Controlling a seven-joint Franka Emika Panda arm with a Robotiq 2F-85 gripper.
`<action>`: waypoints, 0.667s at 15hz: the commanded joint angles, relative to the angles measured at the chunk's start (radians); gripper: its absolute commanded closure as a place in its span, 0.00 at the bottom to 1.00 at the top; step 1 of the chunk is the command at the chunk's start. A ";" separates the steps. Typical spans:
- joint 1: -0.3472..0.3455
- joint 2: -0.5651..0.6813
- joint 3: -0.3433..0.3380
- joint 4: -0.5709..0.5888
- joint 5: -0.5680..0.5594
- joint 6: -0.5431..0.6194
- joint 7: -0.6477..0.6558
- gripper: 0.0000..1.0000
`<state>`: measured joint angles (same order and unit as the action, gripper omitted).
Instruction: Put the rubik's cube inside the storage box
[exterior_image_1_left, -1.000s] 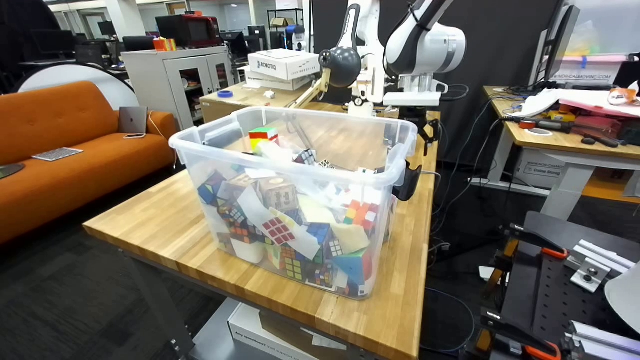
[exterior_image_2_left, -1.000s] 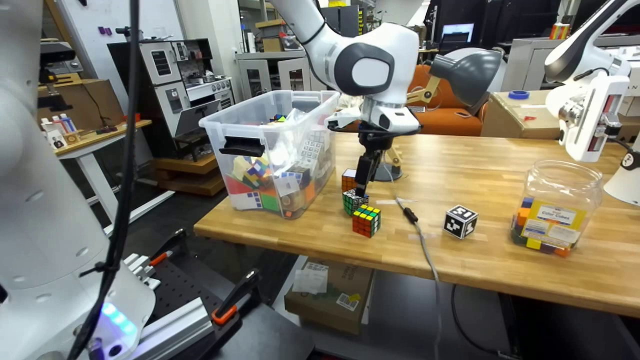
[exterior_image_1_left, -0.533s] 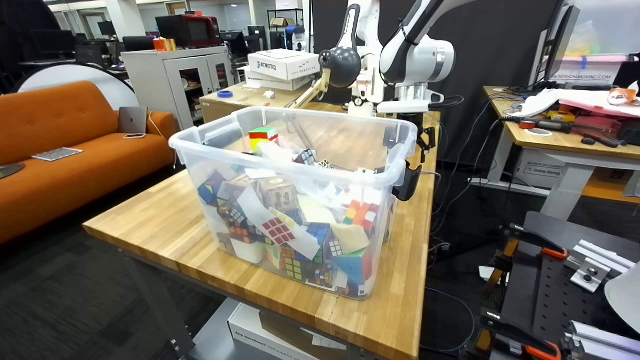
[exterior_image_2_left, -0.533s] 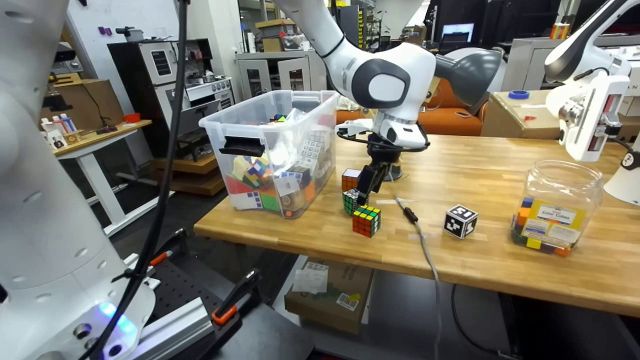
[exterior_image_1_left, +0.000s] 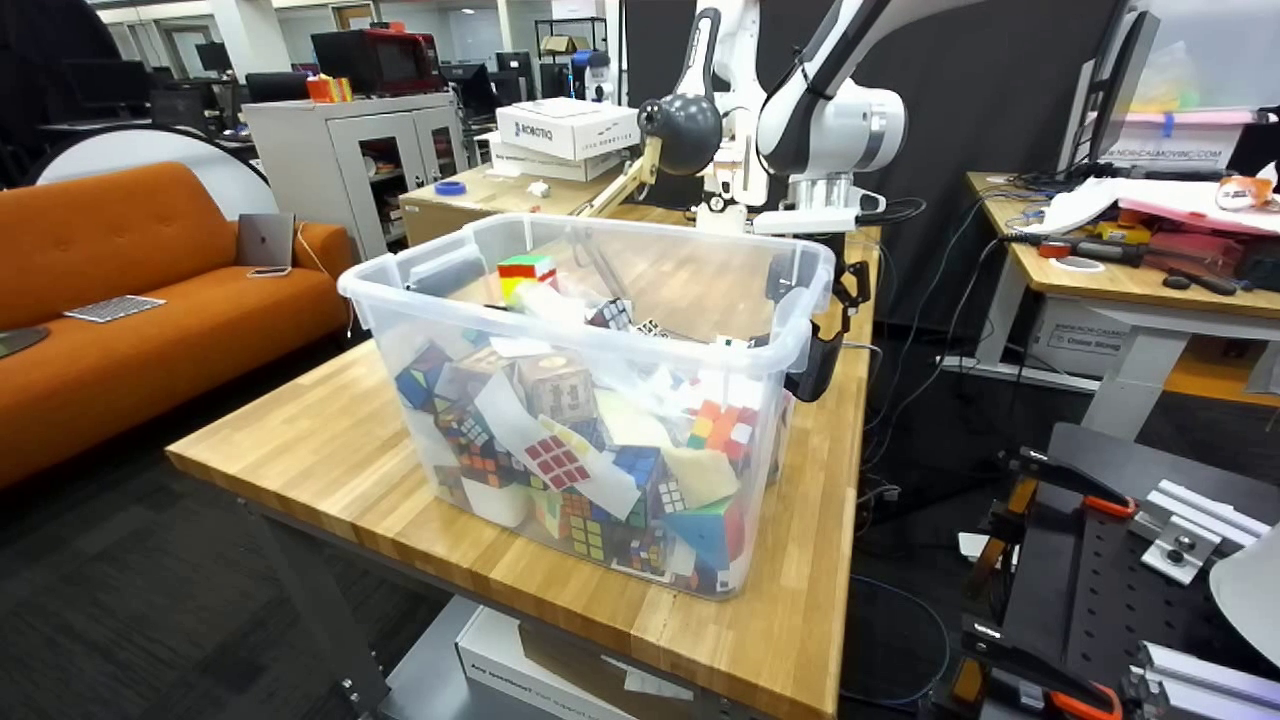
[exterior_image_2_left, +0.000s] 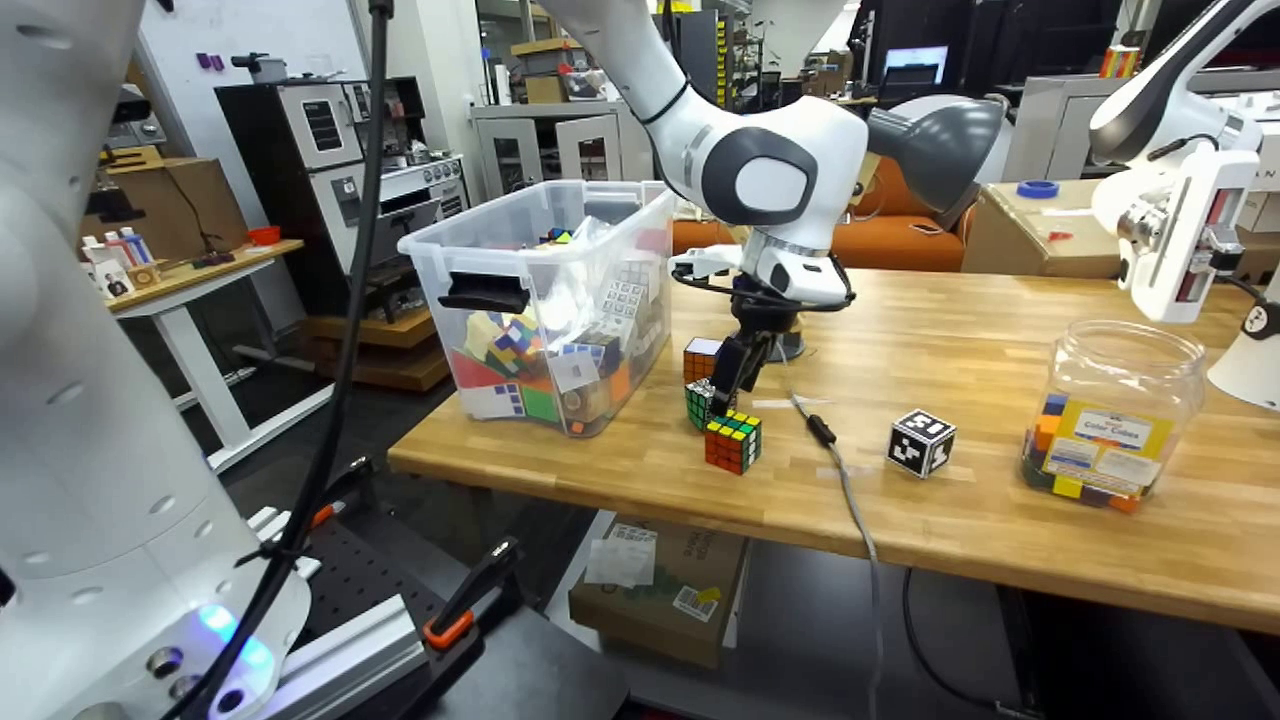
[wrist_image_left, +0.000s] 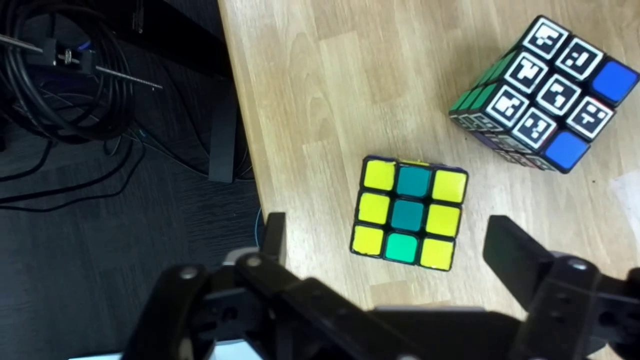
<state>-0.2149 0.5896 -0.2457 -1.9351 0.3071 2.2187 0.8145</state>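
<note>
Clear plastic forms the storage box (exterior_image_2_left: 465, 254), left of the yellow-and-green-topped Rubik's cube (exterior_image_2_left: 733, 443) on the table (exterior_image_2_left: 950, 340) in an exterior view. Above the Rubik's cube, the gripper (wrist_image_left: 387, 230) stands wide, fingers (wrist_image_left: 512, 252) either side, apart from it in the wrist view. Right of the Rubik's cube come a black-and-white cube (exterior_image_2_left: 921, 443), then a jar (exterior_image_2_left: 1130, 365).

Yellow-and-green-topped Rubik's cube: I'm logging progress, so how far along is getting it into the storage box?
Done: the open gripper appears lined up, the Rubik's cube showing between its fingers in the wrist view. In hand: nothing gripped yet; gaps show on both sides of the cube. Left: grasp, lift and release, as it sits on the table outside the storage box.
</note>
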 joint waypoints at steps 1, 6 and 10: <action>-0.008 0.053 0.012 0.049 0.007 -0.016 -0.015 0.00; 0.004 0.139 0.009 0.123 -0.015 -0.033 -0.003 0.00; 0.002 0.191 0.009 0.181 -0.019 -0.047 -0.003 0.00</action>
<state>-0.2106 0.7485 -0.2336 -1.8087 0.2999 2.2170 0.8132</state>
